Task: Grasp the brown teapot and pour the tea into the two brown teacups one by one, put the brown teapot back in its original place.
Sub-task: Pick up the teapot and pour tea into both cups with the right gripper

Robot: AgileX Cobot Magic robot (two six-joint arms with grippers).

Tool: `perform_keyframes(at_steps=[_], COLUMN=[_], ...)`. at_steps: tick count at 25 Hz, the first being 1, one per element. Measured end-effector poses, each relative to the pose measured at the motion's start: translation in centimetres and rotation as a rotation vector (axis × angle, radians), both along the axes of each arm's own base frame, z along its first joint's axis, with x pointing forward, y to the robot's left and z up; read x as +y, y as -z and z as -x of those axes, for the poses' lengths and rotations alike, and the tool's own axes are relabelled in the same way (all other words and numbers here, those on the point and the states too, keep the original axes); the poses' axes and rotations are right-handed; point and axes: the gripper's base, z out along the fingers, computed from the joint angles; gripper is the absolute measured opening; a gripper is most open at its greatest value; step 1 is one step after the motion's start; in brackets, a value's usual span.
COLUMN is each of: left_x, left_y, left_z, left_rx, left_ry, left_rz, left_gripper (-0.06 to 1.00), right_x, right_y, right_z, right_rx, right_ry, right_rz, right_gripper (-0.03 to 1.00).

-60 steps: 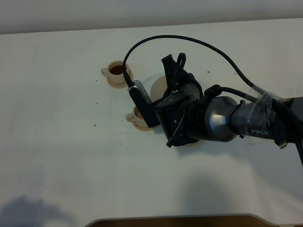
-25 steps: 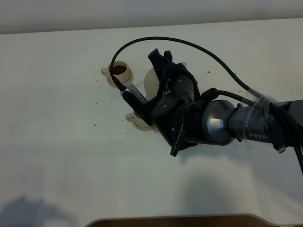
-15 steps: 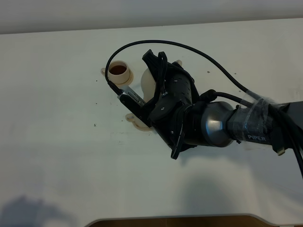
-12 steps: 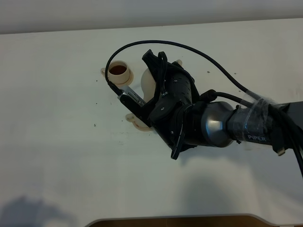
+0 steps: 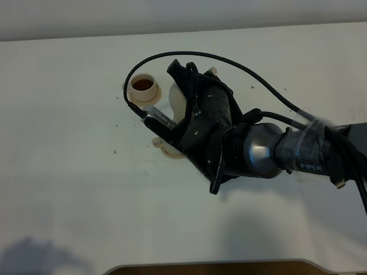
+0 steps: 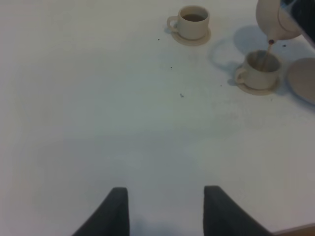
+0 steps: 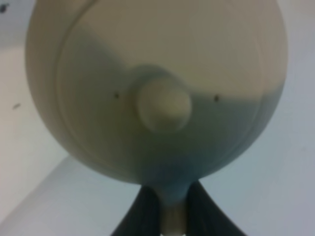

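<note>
The brown teapot (image 5: 176, 98) hangs tilted above the table, with my right gripper (image 5: 192, 77) shut on its handle. In the right wrist view its knobbed lid (image 7: 163, 105) fills the frame, and the handle (image 7: 170, 217) sits between the dark fingers (image 7: 141, 216). From the left wrist view, the teapot (image 6: 276, 19) sends a thin brown stream from its spout into the nearer teacup (image 6: 258, 72). That cup (image 5: 165, 148) is mostly hidden under the arm in the high view. The farther teacup (image 5: 143, 86) holds dark tea. The wide saucer (image 6: 302, 78) lies bare. My left gripper (image 6: 167, 211) is open over bare table.
A black cable (image 5: 229, 57) loops from the right arm over the far side of the table. The right arm's bulky wrist (image 5: 252, 152) covers the table's middle. The table's front edge (image 5: 218, 264) runs along the bottom of the high view.
My right gripper has carried the teapot a little farther away and to the left, tilting it more. The left gripper's earlier state is not shown.
</note>
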Motion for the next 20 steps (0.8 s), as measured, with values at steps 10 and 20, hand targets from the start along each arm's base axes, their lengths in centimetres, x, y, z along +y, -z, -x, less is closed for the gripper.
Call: perform_keyframes(at_steps=[10,20], left_x=[0.0,0.0], left_y=[0.0,0.0], left_z=[0.0,0.0], left_rx=[0.0,0.0], left_ry=[0.0,0.0], left_rz=[0.0,0.0], left_gripper=[0.36,0.36], right_x=[0.17,0.35], right_y=[-0.21,-0.43], right_z=[-0.09,-0.18], right_rx=[-0.026,-0.053], right_ry=[-0.036,-0.07], right_rz=[0.031,0.061], right_gripper=[0.12,0.12])
